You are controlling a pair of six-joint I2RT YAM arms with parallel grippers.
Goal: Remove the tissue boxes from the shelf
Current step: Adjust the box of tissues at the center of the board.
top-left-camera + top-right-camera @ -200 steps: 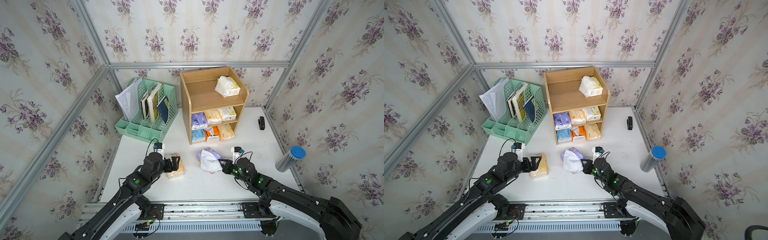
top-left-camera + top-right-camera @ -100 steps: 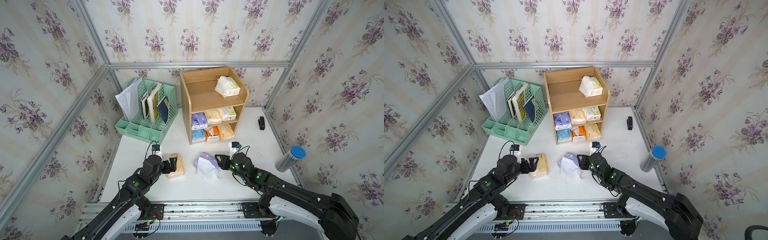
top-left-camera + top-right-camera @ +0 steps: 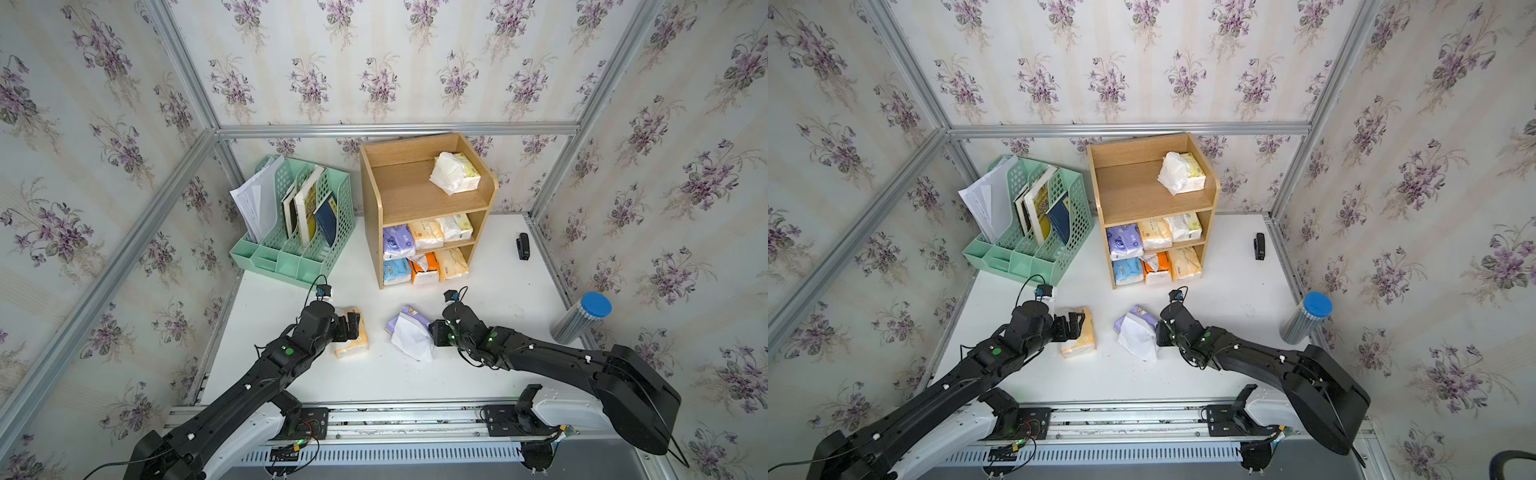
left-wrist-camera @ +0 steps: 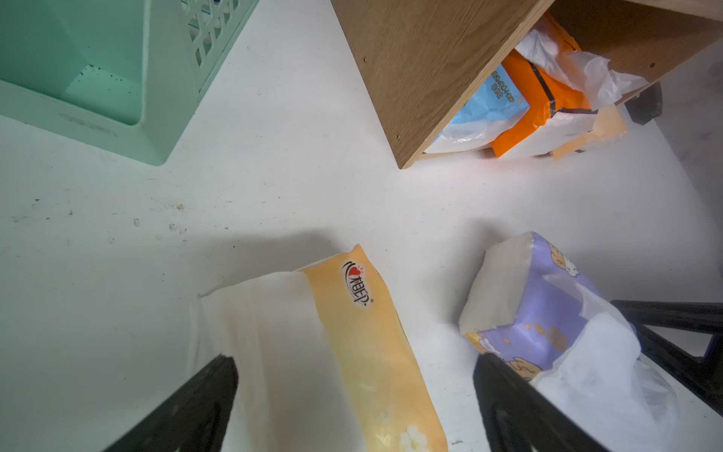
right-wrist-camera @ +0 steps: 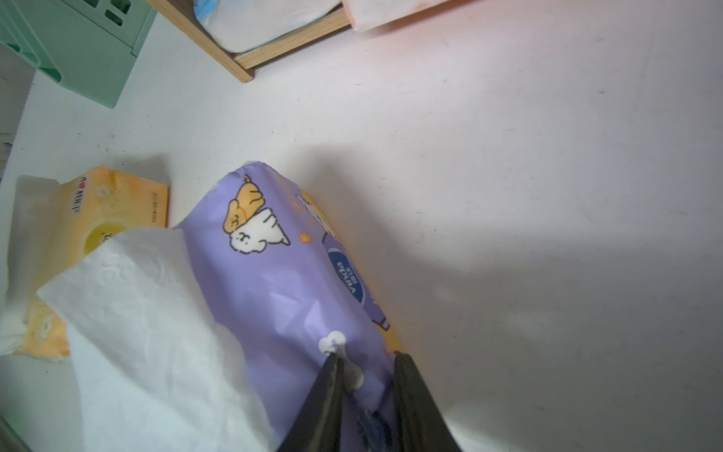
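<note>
Right tool (image 5: 367,377) pinches the end of the purple tissue pack (image 5: 281,274) lying on the desk (image 5: 508,156), white tissue (image 5: 148,325) trailing, yellow tissue pack (image 5: 105,219) just beside.

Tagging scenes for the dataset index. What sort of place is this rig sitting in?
Probably a lab test cell dressed as a home or office desk: floral wallpaper panels mounted on bare aluminium framing, and a white table carrying a wooden shelf and a mint file rack.
</note>
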